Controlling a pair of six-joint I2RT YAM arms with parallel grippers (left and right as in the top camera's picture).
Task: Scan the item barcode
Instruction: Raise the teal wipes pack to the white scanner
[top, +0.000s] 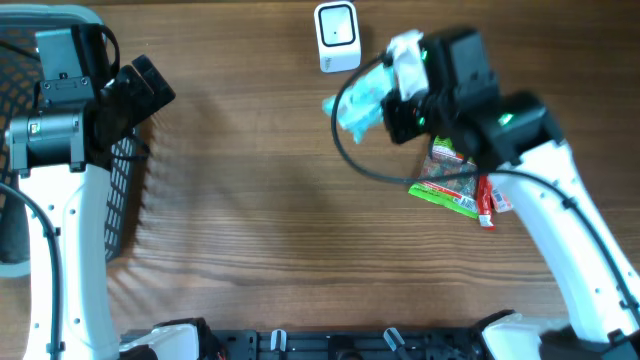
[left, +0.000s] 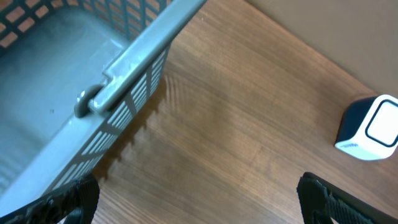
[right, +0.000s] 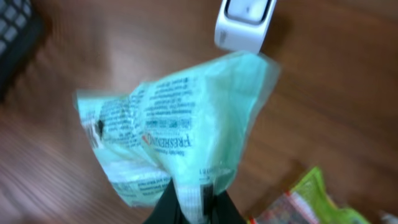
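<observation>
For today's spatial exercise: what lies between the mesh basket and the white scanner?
Nothing: only bare wooden tabletop separates basket and scanner, clearest in the overhead and left wrist views.

This is looking like a mock shop checkout staged in a robotics lab: a wood-grain counter is carrying a small white barcode scanner standing at its far edge, and a grey mesh shopping basket is sitting at the left end. Sealed retail goods are showing too, a pale green bag and green-and-red snack packs, while a white left arm and right arm are reaching over the counter from the near side.
</observation>
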